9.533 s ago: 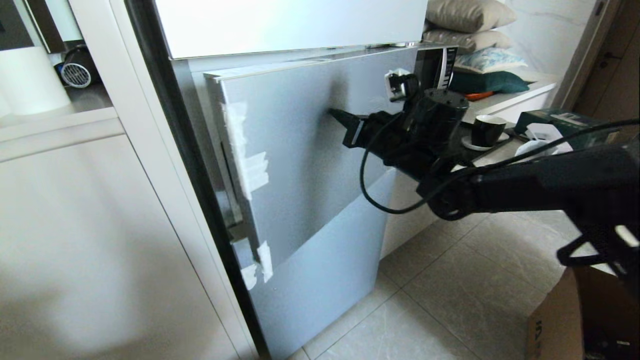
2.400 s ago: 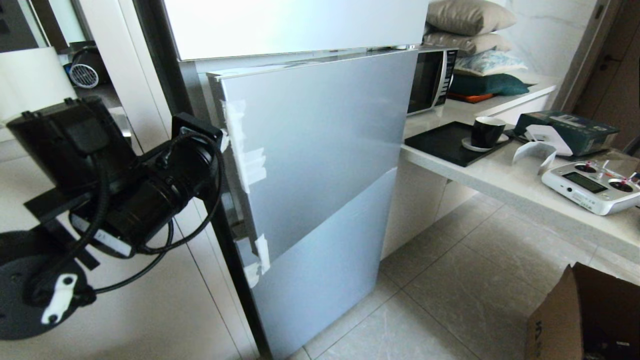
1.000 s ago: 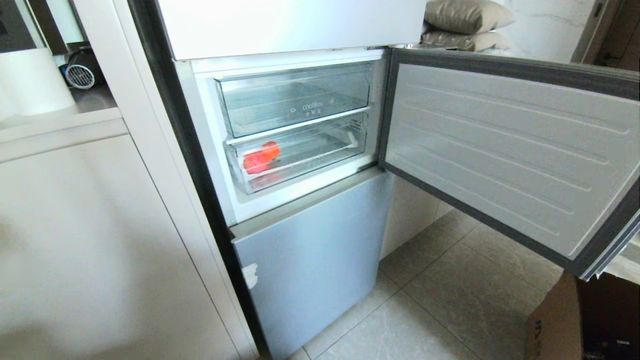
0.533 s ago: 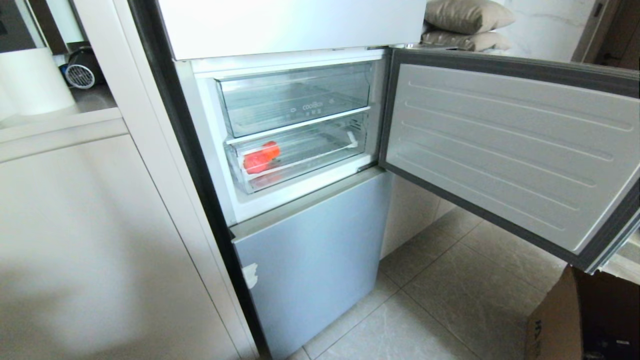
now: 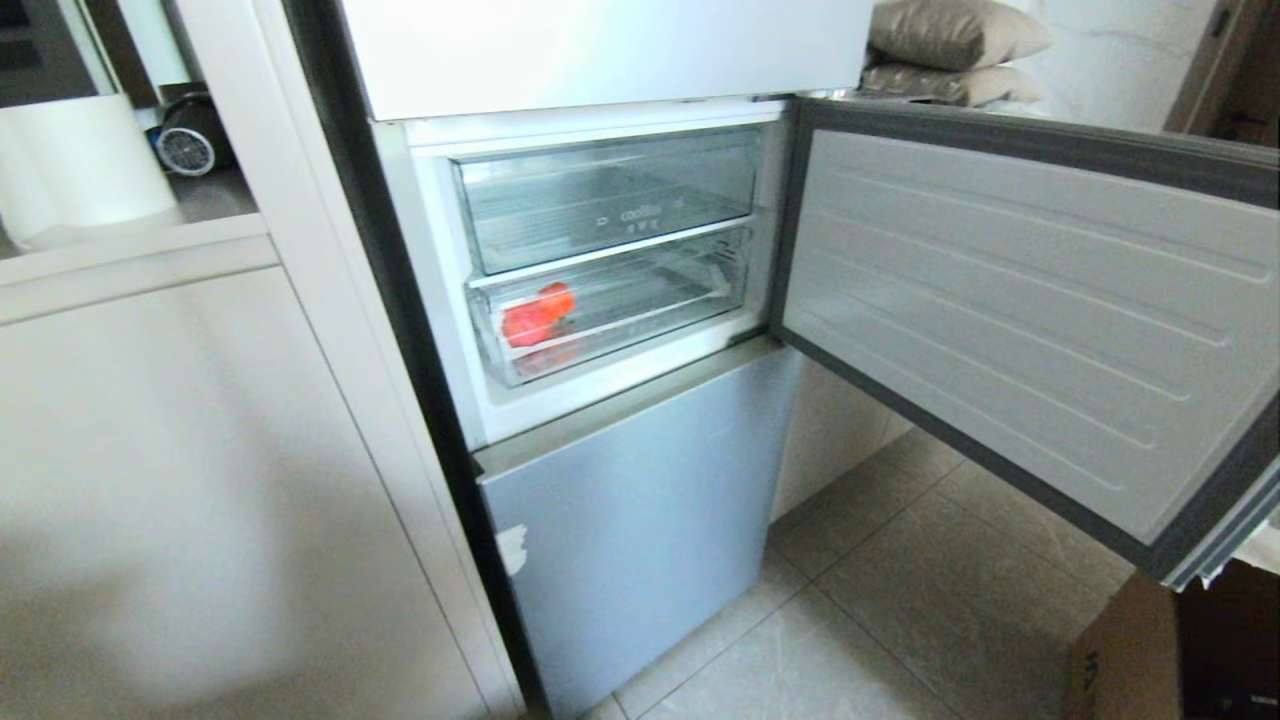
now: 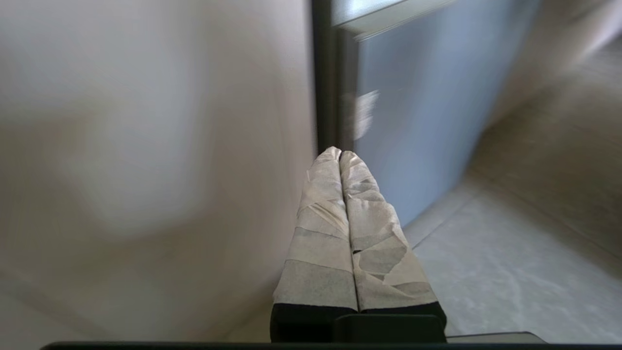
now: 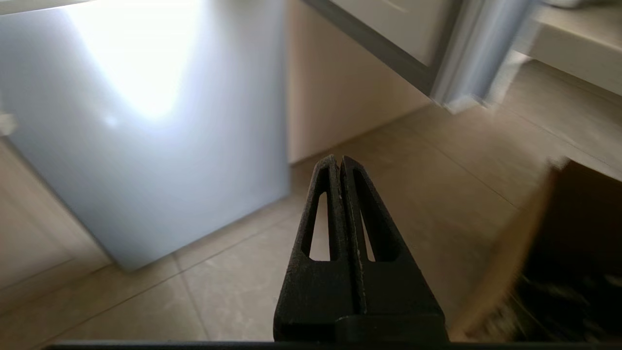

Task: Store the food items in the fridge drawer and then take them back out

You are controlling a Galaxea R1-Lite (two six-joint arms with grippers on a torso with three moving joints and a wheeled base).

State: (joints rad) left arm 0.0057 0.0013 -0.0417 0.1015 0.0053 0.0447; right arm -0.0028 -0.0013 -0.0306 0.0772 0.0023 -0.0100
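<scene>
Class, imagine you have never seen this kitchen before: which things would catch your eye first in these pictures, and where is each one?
Brightest are the red food items, lying at the left end of the clear fridge drawer, below the lettered bin. Next comes the open fridge door, swung wide to the right over the tiled floor. Both grippers, left and right, are shut and hang low, holding nothing.
</scene>
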